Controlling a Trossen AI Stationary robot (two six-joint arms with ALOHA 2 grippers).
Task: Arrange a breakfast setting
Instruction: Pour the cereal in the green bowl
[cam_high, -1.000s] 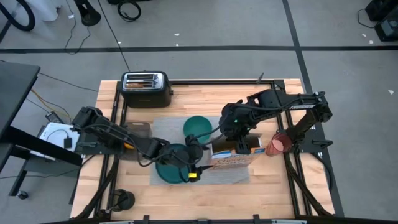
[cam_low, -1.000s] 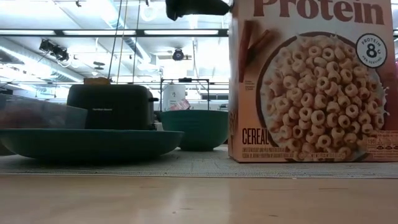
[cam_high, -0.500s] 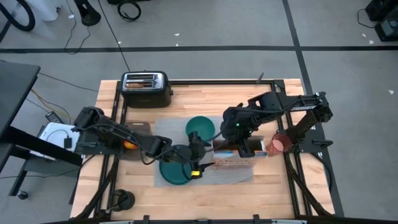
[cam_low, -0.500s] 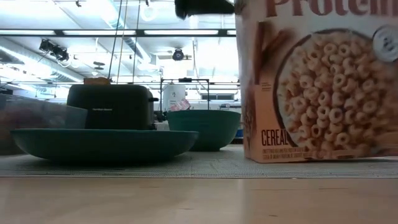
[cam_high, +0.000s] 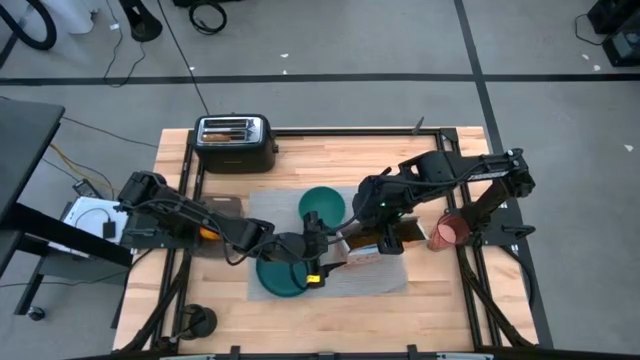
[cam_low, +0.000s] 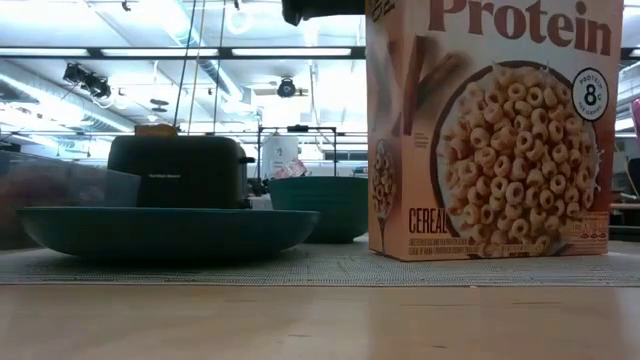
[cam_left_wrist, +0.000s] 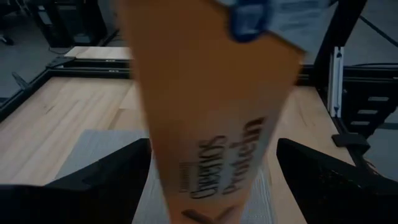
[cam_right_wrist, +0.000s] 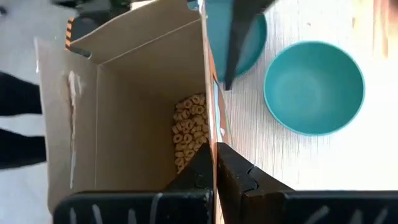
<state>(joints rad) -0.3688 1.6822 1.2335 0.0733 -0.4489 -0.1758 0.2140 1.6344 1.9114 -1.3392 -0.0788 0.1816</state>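
Observation:
A cereal box (cam_high: 362, 247) stands upright on the grey placemat (cam_high: 262, 205); it also shows in the low view (cam_low: 495, 130). My right gripper (cam_high: 386, 228) is above it, shut on its open top. My left gripper (cam_high: 322, 243) is open at the box's left; its fingers (cam_left_wrist: 112, 180) stand on either side of the box's narrow side (cam_left_wrist: 214, 124), and I cannot tell whether they touch it. The teal plate (cam_high: 283, 275) and teal bowl (cam_high: 322, 204) rest on the mat. The pink cup (cam_high: 449, 232) stands at the right. No spoon shows. My right gripper pinches the top edge of one long wall (cam_right_wrist: 209, 134) of the open box, one finger inside the box and one outside. The fingers come from above, pointing down. The box stands upright with its bottom (cam_low: 490, 254) at the placemat.
A black toaster (cam_high: 235, 141) stands at the far left of the table. A clear container (cam_high: 224, 209) with something orange beside it (cam_high: 206, 233) sits at the left, under my left arm. Bare wood (cam_high: 440, 300) shows near the front right.
My right gripper has turned the cereal box a little; its wide side still faces the front. The plate has slid slightly toward the table's right.

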